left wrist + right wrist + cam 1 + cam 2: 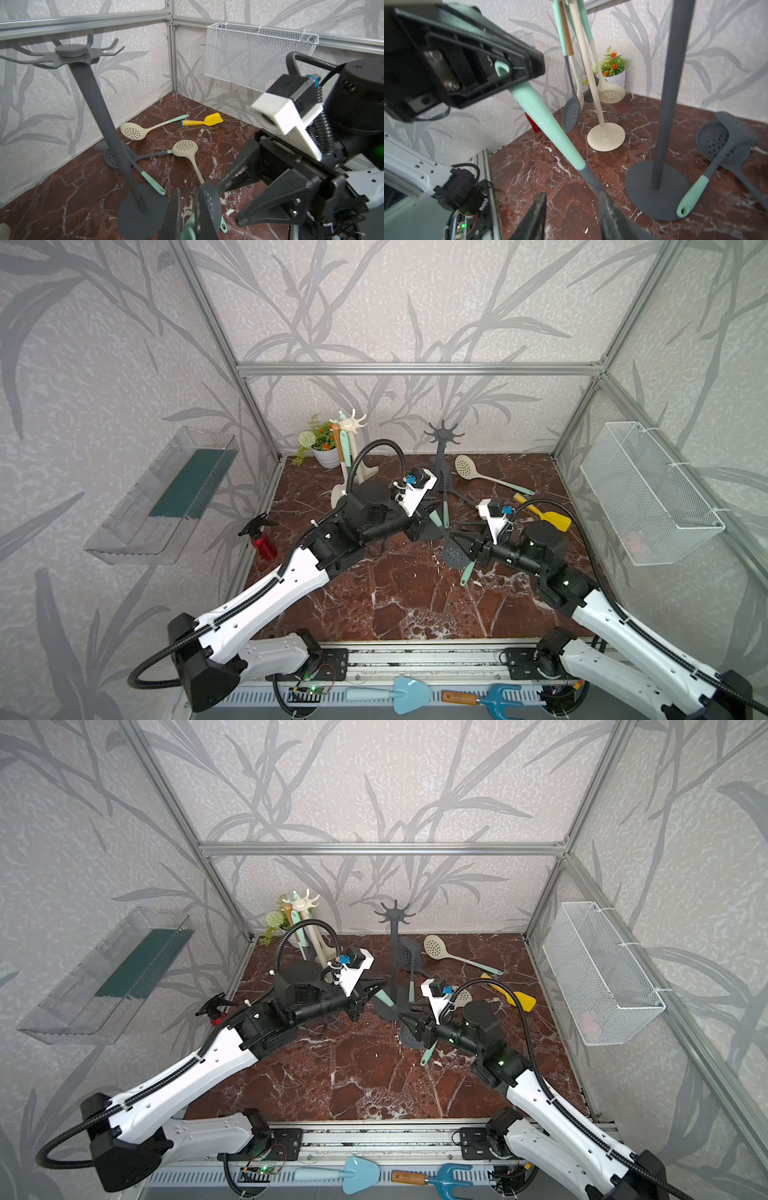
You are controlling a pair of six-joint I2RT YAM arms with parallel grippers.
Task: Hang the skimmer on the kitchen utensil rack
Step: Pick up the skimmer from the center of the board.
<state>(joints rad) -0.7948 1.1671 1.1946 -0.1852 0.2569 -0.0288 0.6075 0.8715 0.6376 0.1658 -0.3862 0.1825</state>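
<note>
Beside the rack [443, 434] base, well above the bench [415, 605], my left hand [188, 207] is clamped tight on the mint handle end of the skimmer [453, 554]. Its grey head sits by my right hand [229, 203], whose jaws stand apart about the neck and grip nothing that I can see.

Procedure, as I judge it:
1. Close the right hand on the skimmer's neck, then let go with the left.
2. Raise the skimmer handle-up beside the pole.
3. Drop its loop over a hook.

Caution: the loop sits inside my left grip, so a hook may not reach it. Loose skimmers [185, 147] crowd the base. Clear room lies above and in front.
</note>
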